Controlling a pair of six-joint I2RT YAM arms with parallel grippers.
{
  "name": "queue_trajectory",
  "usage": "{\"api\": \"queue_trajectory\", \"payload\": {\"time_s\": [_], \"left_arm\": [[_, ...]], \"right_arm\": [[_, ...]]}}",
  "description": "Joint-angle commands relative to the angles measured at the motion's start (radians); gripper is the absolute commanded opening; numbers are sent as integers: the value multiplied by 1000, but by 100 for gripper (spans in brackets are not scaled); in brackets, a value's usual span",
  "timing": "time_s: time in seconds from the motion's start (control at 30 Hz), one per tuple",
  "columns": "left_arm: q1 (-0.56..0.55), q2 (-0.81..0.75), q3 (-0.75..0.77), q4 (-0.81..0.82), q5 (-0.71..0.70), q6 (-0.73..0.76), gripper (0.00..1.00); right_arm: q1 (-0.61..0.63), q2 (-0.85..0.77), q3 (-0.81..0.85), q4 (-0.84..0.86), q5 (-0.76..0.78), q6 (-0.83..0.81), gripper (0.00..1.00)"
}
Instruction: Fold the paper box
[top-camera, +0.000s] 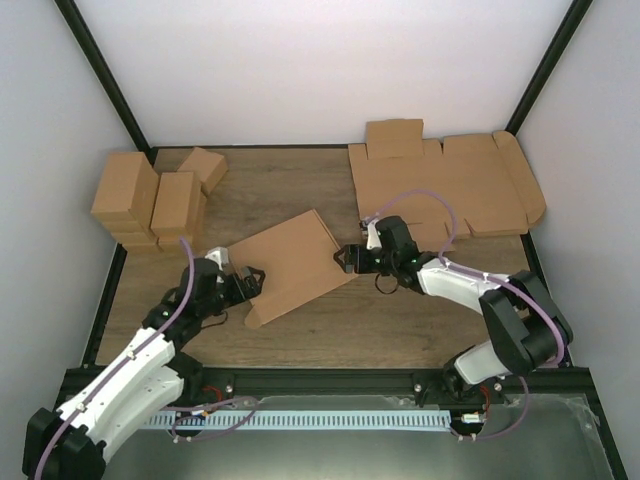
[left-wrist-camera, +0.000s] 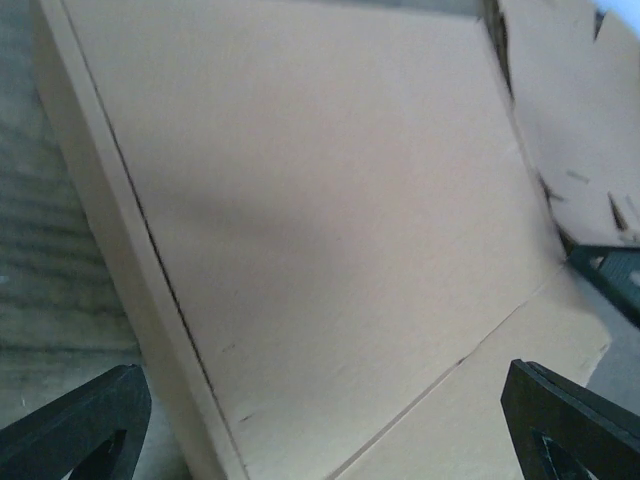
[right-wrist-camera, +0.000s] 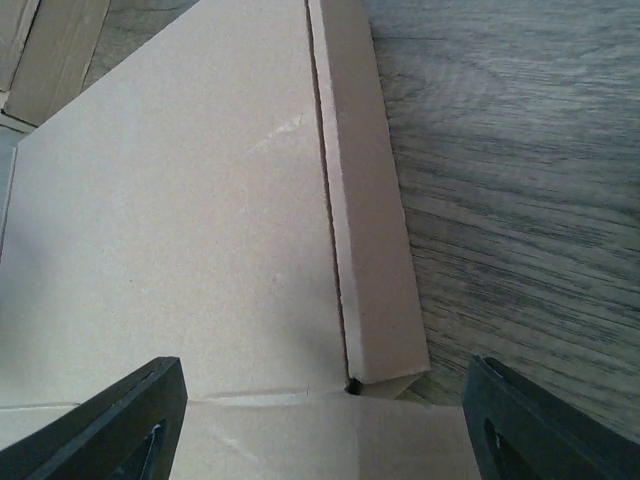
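Observation:
The paper box (top-camera: 292, 264) lies mid-table as a broad brown panel with folded side strips, set at an angle. My left gripper (top-camera: 250, 280) is open at its left edge. In the left wrist view the panel (left-wrist-camera: 330, 220) fills the frame, and the gripper (left-wrist-camera: 322, 440) has its black fingers (left-wrist-camera: 85, 425) wide apart on either side of the panel. My right gripper (top-camera: 349, 259) is open at the box's right corner. In the right wrist view the gripper (right-wrist-camera: 325, 430) straddles the panel (right-wrist-camera: 180, 220) and a narrow folded side strip (right-wrist-camera: 365, 220).
Flat die-cut cardboard sheets (top-camera: 450, 185) with rounded end flaps lie at the back right. Several smaller folded brown cartons (top-camera: 150, 200) are stacked at the back left. The wooden table (top-camera: 300, 180) has black frame posts at its corners and white walls around it.

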Motion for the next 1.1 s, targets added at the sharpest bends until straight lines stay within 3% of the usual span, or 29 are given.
{"api": "queue_trajectory", "payload": {"time_s": [0.0,0.53,1.07], "left_arm": [[5,22,-51,103,97,-63,98],[21,184,-45,199,191,-95,85],[21,190,167,21,259,-7,80]], "right_arm": [[-13,35,14,73,-98,-2,78],[-13,60,4,79,-250,-40,75],[-13,-137,24,-90,-260,-69,74]]}}
